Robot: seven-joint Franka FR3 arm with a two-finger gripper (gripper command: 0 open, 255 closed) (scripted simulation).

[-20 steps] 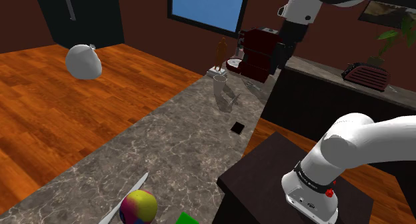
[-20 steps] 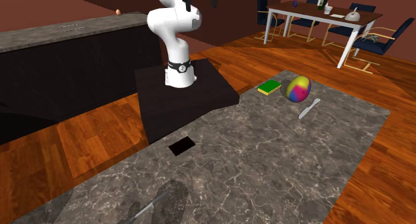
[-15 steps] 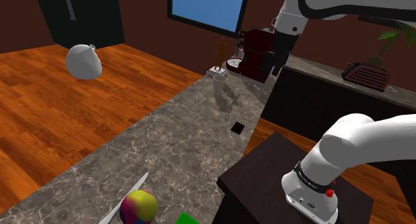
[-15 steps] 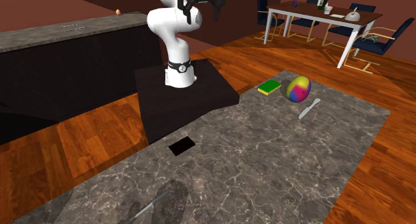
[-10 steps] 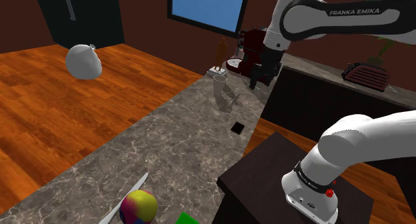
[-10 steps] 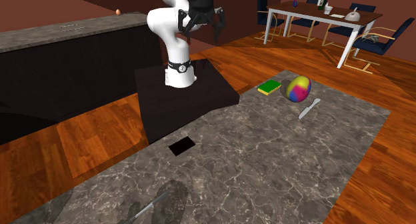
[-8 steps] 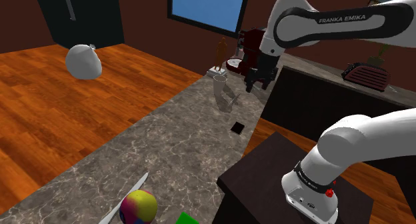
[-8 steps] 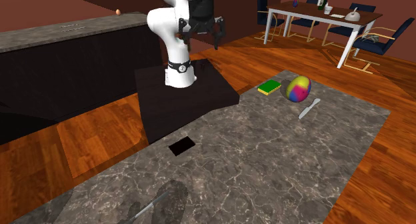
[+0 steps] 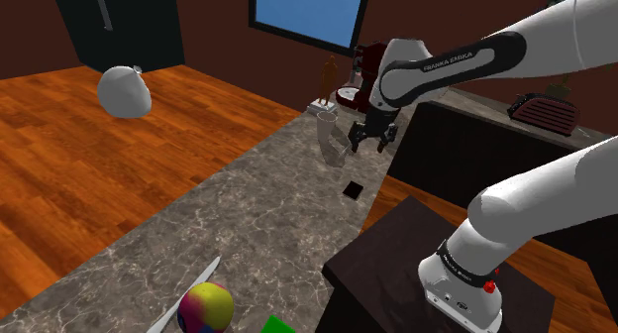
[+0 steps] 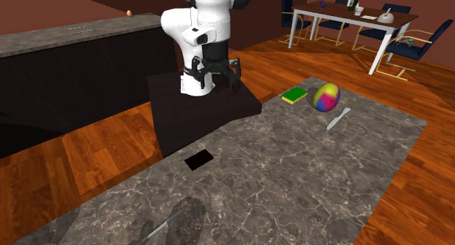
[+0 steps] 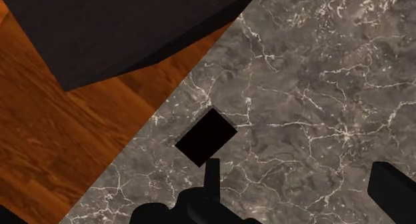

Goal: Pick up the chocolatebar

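Marble counter (image 9: 257, 212), black chocolatebar (image 11: 207, 137) flat near its edge, hand (image 11: 303, 189) aloft, fingers (image 11: 212, 179) apart, one cropped.

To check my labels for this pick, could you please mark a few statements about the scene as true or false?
1. The gripper is open. True.
2. The bar lies on the wooden floor. False: it lies flat on the marble counter, near its edge.
3. The gripper holds the bar. False: it hangs apart from the bar, with nothing between its fingers.
4. A green sponge lies beside the ball. True.
5. The knife lies on the robot's stand. False: it lies on the counter, next to the ball.
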